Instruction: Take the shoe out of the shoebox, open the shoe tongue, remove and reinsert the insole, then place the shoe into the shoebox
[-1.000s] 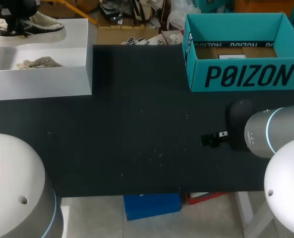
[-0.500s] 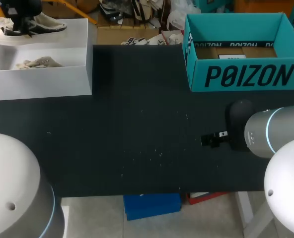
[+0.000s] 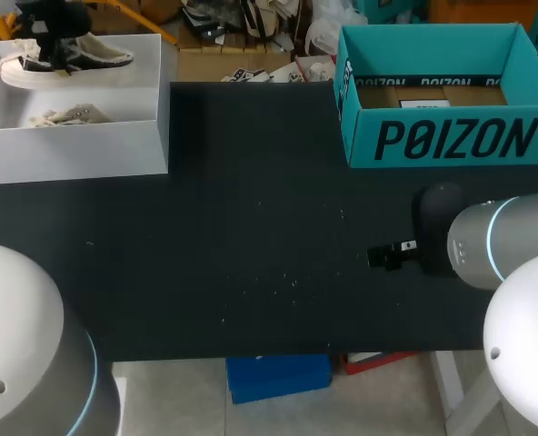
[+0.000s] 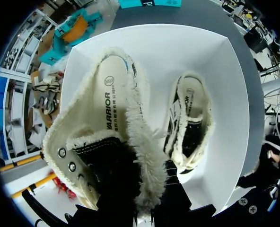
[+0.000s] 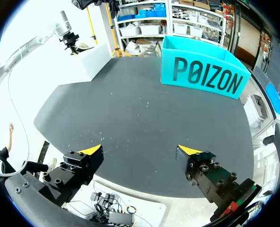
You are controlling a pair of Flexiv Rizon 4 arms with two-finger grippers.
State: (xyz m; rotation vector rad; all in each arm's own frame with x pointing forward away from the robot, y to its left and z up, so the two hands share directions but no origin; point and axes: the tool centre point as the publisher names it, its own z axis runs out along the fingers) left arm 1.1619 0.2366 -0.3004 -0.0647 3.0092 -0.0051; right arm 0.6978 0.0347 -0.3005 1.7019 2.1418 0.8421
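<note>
Shoe (image 4: 130, 137): a low-top in black canvas, thick cream fleece round the collar and down the tongue edges, round metal eyelets (image 4: 62, 152) along one flap. Clamped by its fleecy collar wall between the two dark fingers of the left end effector (image 4: 144, 199), one finger inside the opening and one outside. Opening turned up toward the wrist, so that the flat, pale, printed insole (image 4: 112, 90) shows deep inside, ahead of the fingers. Held clear above the white shoebox (image 4: 225, 85), off its floor, sole roughly level in the head view.

Below and beyond the left end effector, inside the same smooth, rectangular, straight-walled box: a second shoe (image 4: 187, 127) of the same make, lying on the box floor, fleece rim and white laces over black canvas, apart from the held one.

Right end effector (image 5: 140, 150): fingers wide apart, nothing between them, bright yellow wedge tips on blocky black bodies. Poised low over the near edge of the matte black surface (image 5: 144, 113), which is speckled with pale flecks. Well ahead of it and a little to the side, a teal cardboard box (image 5: 204, 73) with bold dark lettering on its wall, open at the top, brown card on its floor in the head view. Far ahead toward the other side, the white shoebox with the left arm above it, well apart from the teal box.
</note>
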